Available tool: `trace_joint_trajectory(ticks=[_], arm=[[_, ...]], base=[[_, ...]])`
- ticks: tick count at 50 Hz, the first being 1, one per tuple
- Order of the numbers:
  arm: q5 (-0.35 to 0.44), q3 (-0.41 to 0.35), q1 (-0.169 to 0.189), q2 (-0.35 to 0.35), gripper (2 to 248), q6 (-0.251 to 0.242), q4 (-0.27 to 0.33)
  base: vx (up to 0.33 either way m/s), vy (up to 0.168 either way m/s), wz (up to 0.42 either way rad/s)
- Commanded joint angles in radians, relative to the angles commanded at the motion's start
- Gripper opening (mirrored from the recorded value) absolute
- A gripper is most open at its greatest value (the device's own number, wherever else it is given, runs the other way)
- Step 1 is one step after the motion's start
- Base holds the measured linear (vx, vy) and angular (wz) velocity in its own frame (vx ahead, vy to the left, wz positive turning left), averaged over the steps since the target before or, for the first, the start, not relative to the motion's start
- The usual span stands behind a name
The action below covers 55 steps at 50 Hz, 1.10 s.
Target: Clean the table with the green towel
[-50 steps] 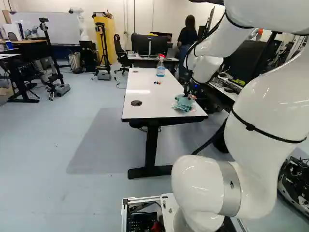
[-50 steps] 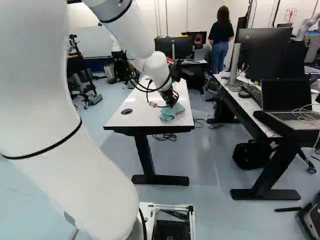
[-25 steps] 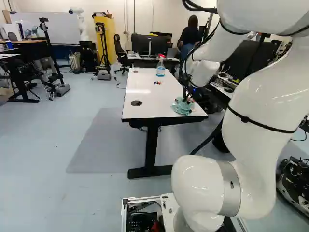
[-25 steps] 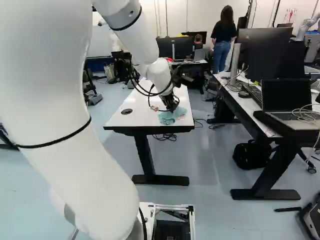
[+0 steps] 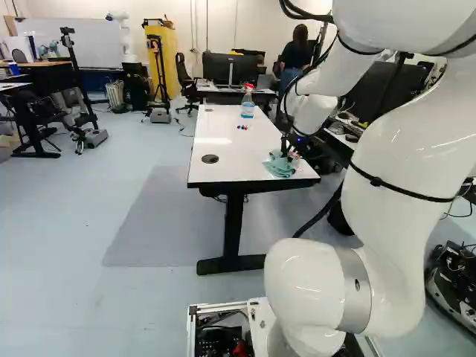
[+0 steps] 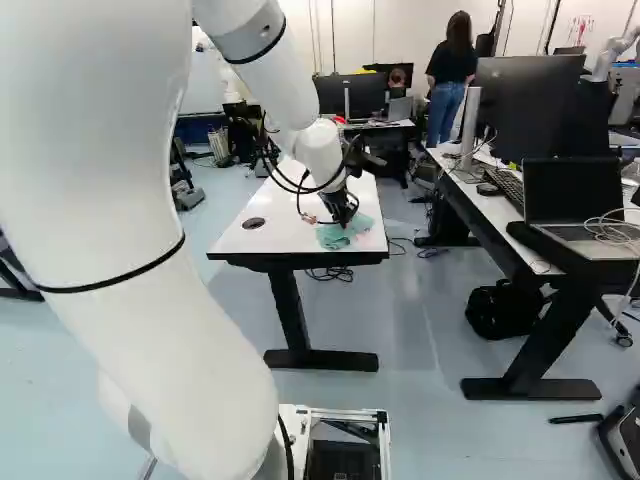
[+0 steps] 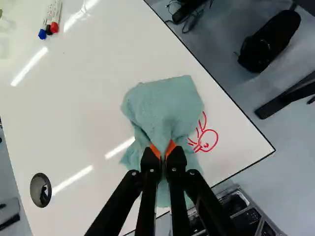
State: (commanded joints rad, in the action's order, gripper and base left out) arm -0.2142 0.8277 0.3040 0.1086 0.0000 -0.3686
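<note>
Two orange pads [image 7: 155,149] of our pincer [image 6: 344,214] pinch the soft, rumpled green towel [image 7: 165,105], which spreads over the smooth white tabletop [image 7: 88,105] under and ahead of them. Beside the pincer, past the cloth's edge, we see curly red scribbles [image 7: 209,138]; well ahead lie slim capped markers [image 7: 56,14].

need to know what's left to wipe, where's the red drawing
In the wrist view, the red drawing is right beside the green towel, near the table's corner.

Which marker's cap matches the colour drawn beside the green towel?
The white marker with the red cap, at one end; beside it a black cap, then a blue cap.
</note>
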Motion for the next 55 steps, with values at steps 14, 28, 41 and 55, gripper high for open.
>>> trace_joint_trajectory(ticks=[14, 28, 41, 55], arm=[[-0.06, 0.0, 0.0, 0.0, 30, 0.0, 0.0], [-0.091, 0.0, 0.001, 0.0, 30, 0.0, 0.0], [-0.091, 0.011, 0.03, 0.01, 30, 0.0, 0.0], [-0.091, 0.039, 0.076, 0.035, 30, 0.0, 0.0]], base=[[0.0, 0.0, 0.0], [0.0, 0.0, 0.0], [0.0, 0.0, 0.0], [0.0, 0.0, 0.0]])
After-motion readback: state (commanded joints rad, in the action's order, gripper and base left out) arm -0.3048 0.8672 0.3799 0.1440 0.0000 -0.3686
